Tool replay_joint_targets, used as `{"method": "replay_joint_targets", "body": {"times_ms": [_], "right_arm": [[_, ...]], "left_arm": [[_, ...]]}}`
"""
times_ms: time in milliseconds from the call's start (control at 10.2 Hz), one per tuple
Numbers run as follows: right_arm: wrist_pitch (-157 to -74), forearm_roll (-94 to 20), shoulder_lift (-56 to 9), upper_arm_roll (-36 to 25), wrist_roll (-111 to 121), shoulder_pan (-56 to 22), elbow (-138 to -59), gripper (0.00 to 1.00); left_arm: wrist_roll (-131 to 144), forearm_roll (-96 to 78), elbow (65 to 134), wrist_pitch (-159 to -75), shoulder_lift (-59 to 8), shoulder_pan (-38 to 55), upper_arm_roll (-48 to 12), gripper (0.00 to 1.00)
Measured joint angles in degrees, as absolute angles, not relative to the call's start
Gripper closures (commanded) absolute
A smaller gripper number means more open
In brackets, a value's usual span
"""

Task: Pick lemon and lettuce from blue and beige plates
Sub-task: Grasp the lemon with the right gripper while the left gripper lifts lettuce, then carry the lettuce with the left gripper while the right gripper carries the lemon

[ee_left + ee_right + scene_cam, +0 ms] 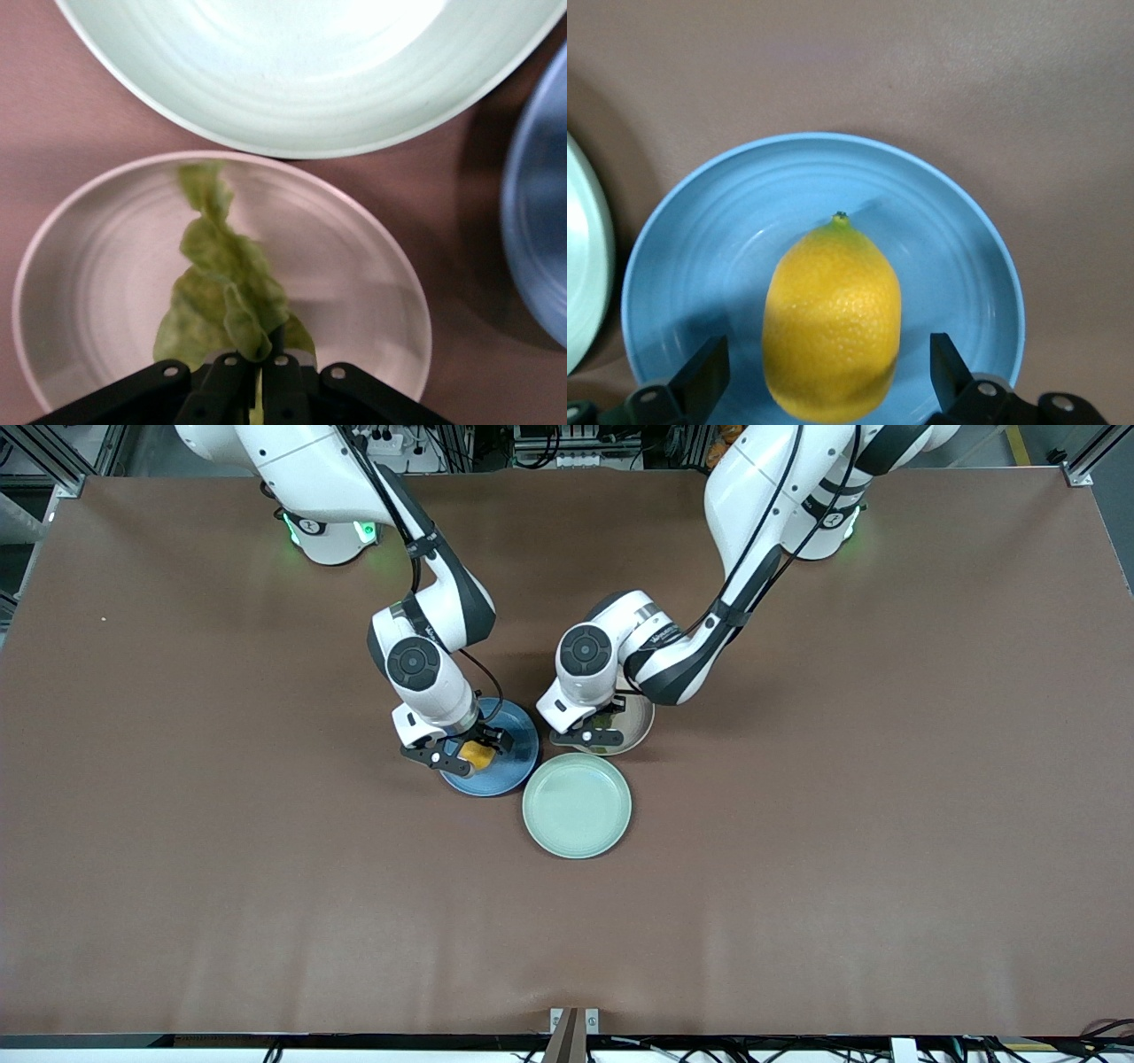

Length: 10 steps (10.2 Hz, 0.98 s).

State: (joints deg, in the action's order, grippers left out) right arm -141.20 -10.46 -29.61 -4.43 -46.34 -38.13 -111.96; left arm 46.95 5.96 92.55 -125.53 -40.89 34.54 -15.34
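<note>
The yellow lemon (833,319) lies on the blue plate (744,230). My right gripper (826,367) is open, with one finger on each side of the lemon and a gap at both. In the front view this gripper (469,751) is low over the blue plate (518,766), around the lemon (479,755). My left gripper (261,361) is shut on the stem end of the green lettuce (221,266), whose leaf stretches over the beige plate (390,266). In the front view the left gripper (592,739) is low over the beige plate (641,722) and hides most of it.
An empty mint-green plate (576,806) sits nearer the front camera, touching or almost touching both other plates. It also shows in the left wrist view (310,71) and at the edge of the right wrist view (580,257). Brown table (842,824) lies all around.
</note>
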Motion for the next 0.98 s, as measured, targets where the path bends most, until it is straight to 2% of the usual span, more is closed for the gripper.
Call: {"method": "replay_joint_targets", "body": {"times_ms": [588, 686, 784, 979], "right_arm": [[-145.2, -10.5, -33.1, -4.5, -47.3, -38.7, -112.0, 0.01], [-145.4, -10.5, -33.4, -4.5, -47.4, -38.8, -112.0, 0.12], [-145.4, -10.5, -33.6, -4.5, -47.4, -38.8, -112.0, 0.29], [-145.4, -10.5, -33.6, -4.6, -47.8, -38.8, -111.9, 0.42]], "left_arm": [[47.2, 6.0, 92.2, -123.5, -33.2, 30.9, -14.8, 1.00], [46.8, 6.0, 92.2, -123.5, -32.2, 29.0, -14.7, 1.00], [45.5, 6.0, 92.2, -123.5, -31.3, 27.0, -14.7, 1.00], [40.8, 6.0, 92.2, -123.5, -29.9, 22.8, -14.6, 1.00]]}}
